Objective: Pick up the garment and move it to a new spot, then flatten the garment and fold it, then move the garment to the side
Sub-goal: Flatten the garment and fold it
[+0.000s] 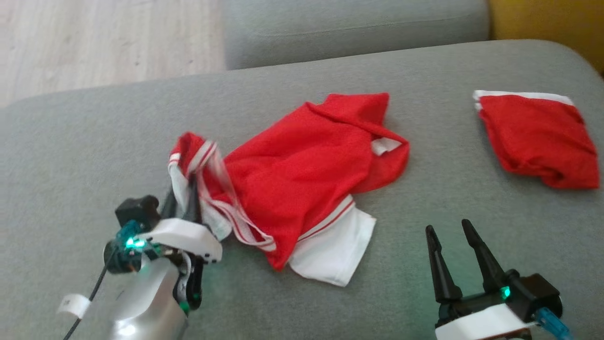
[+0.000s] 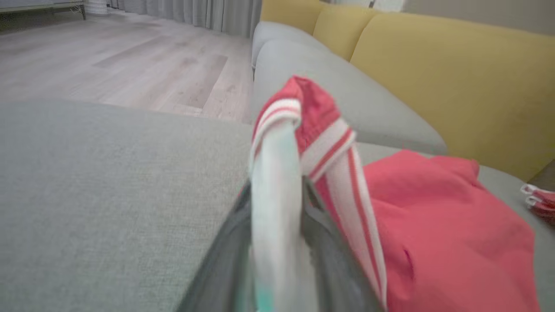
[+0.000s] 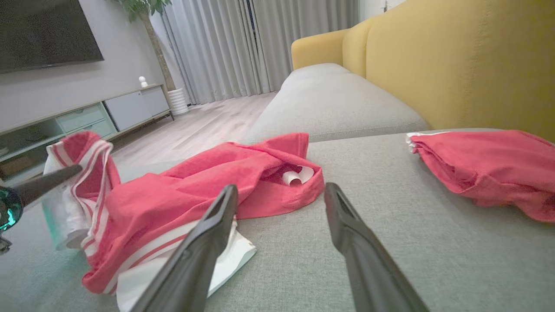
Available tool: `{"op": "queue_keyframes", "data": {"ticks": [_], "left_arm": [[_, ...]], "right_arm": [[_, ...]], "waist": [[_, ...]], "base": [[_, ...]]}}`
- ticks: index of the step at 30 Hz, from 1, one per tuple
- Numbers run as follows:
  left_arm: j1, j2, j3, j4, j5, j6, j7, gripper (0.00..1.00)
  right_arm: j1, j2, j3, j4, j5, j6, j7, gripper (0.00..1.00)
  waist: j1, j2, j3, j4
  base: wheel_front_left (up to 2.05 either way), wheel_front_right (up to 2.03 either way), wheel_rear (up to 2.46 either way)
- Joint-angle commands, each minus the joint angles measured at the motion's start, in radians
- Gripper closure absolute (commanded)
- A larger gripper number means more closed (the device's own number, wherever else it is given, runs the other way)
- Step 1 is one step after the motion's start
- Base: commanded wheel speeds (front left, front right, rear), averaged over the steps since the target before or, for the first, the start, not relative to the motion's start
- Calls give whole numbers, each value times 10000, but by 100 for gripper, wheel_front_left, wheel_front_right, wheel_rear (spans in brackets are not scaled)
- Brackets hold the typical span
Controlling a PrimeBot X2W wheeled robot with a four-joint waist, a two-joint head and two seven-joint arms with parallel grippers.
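Grey sofa cushion (image 1: 94,156), yellow backrest (image 3: 455,65), wood floor (image 1: 94,42) beyond. Left gripper (image 1: 183,198) pinched the red garment (image 1: 302,160) by its striped hem; right gripper (image 1: 448,226) stood with jaws spread wide, empty.

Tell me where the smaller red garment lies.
In the head view, the smaller red garment lies on the grey cushion at the right, apart from the crumpled red-and-white garment in the middle and beyond the right gripper.

Garment (image 1: 302,165) mid sofa seat (image 1: 94,156), its left edge raised between the fingers (image 2: 225,264) of the left gripper (image 1: 181,196), second garment (image 1: 538,137) well apart at right, right gripper (image 1: 448,231) in front, between both, touching neither, floor (image 1: 94,42) behind.
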Motion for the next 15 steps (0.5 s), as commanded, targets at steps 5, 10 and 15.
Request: {"op": "queue_keyframes", "data": {"ticks": [5, 10, 15], "left_arm": [[129, 54, 1074, -1459, 1316, 340, -123, 0], [922, -54, 1095, -3358, 3530, 728, -124, 0], [1939, -204, 242, -4474, 4937, 454, -125, 0]], "right_arm": [[-196, -53, 360, -287, -78, -7, -93, 0], [-196, -53, 398, -280, -63, -7, -93, 0], [-131, -53, 383, -273, -76, -7, -93, 0]], "waist": [[-1, 0, 70, 345], [-1, 0, 49, 356], [-1, 0, 56, 284]], "base": [[0, 0, 0], [0, 0, 0], [0, 0, 0]]}}
